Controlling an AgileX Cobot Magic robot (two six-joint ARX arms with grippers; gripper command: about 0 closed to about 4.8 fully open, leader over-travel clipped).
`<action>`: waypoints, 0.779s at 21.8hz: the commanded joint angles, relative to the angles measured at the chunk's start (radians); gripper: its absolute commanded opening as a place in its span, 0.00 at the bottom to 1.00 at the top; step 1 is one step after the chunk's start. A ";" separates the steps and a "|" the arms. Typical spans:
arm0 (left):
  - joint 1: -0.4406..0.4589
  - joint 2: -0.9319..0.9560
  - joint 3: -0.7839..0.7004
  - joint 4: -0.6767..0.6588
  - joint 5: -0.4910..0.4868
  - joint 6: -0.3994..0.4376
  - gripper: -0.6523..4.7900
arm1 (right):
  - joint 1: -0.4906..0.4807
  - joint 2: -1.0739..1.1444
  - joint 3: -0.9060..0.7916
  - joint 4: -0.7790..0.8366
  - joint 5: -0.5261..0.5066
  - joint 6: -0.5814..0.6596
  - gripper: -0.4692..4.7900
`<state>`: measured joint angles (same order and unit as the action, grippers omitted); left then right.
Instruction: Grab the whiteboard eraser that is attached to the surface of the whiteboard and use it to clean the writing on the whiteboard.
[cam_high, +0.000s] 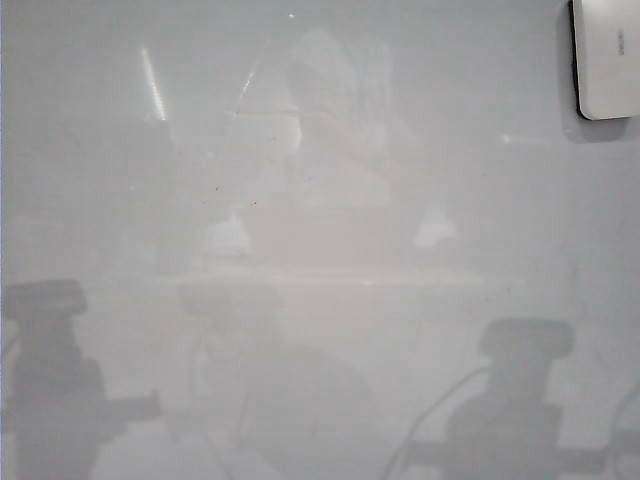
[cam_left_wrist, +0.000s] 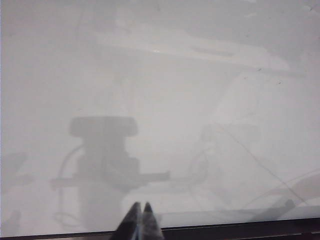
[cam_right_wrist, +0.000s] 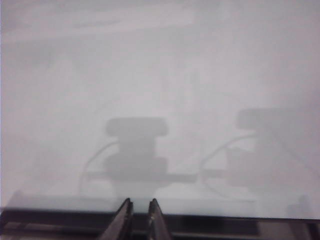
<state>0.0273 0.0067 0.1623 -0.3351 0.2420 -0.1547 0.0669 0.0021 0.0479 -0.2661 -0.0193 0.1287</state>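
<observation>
The whiteboard (cam_high: 400, 180) fills the exterior view, glossy and pale grey. The whiteboard eraser (cam_high: 607, 55), a white rounded block with a black edge, sticks to the board at the top right corner, partly cut off by the picture's edge. No writing shows in any view. My left gripper (cam_left_wrist: 141, 205) is shut, its tips together, low in front of the board (cam_left_wrist: 165, 65) and holding nothing. My right gripper (cam_right_wrist: 139, 201) stands open by a narrow gap with nothing between its fingers, also low before the board (cam_right_wrist: 165, 60). Neither gripper is near the eraser.
Grey reflections of the two arms (cam_high: 45, 390) (cam_high: 520, 400) show low on the board. The board's dark lower frame (cam_left_wrist: 225, 231) (cam_right_wrist: 225, 222) runs just beneath both grippers.
</observation>
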 joint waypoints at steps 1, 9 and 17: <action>-0.001 0.000 0.003 0.007 -0.002 -0.003 0.11 | -0.061 -0.002 0.000 0.115 -0.010 -0.064 0.20; -0.002 0.000 0.003 0.007 -0.002 -0.003 0.11 | -0.073 -0.002 -0.047 0.314 -0.027 -0.166 0.20; -0.002 0.000 0.003 0.007 -0.002 -0.003 0.11 | -0.087 -0.002 -0.047 0.245 -0.026 -0.166 0.20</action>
<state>0.0269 0.0067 0.1623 -0.3351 0.2420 -0.1547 -0.0097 0.0017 0.0048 -0.0292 -0.0456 -0.0360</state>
